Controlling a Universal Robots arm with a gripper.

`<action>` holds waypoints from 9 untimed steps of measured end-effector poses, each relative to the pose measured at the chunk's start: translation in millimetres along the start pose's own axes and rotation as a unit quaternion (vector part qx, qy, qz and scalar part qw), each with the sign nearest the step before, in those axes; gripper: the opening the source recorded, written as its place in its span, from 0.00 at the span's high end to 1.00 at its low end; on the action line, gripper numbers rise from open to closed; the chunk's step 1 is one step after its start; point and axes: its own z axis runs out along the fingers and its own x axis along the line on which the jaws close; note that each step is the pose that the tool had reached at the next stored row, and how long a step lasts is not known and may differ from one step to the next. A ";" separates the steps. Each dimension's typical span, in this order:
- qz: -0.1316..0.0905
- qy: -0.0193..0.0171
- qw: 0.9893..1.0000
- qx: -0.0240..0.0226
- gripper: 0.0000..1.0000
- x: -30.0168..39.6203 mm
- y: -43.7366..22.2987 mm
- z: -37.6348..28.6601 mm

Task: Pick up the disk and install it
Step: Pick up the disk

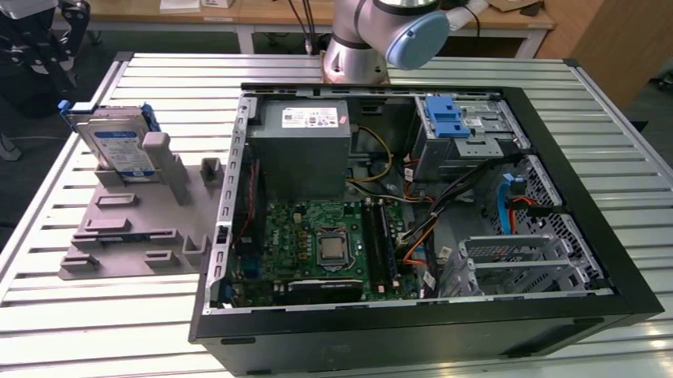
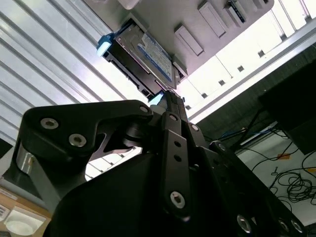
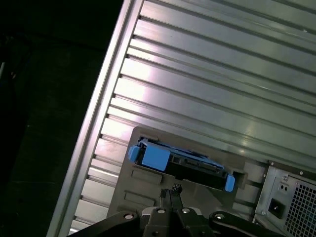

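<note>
One tool (image 3: 171, 189), fingers pressed together and gripping nothing, pointed at the disk (image 3: 182, 163), apart from it. The disk stood on edge in a grey holder (image 1: 126, 228) on the slatted counter (image 1: 158, 79), at the exterior view's left of an open computer case (image 1: 421, 331).

I have open room above the disk (image 1: 110, 142); the grey holder (image 1: 131, 224) and its post (image 1: 158, 157) hem in its lower part.

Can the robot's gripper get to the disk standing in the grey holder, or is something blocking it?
Probably yes. The disk stands upright in the grey holder, outside the computer case, with nothing covering it. The gripper is close to it, and nothing sits between them.
</note>
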 end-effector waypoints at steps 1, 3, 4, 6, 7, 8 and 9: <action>0.000 0.000 1.000 0.000 0.89 0.0 0.0 0.0; 0.000 0.000 1.000 0.000 0.89 0.0 0.0 0.0; 0.000 0.000 1.000 0.000 0.89 0.0 0.0 0.0; 0.000 0.000 1.000 0.000 0.89 0.0 0.0 0.0; -0.001 0.000 1.000 0.000 0.89 0.0 0.0 0.0; -0.002 0.000 1.000 0.000 0.89 0.0 0.0 0.0; -0.003 0.000 1.000 0.000 0.89 0.0 0.0 0.0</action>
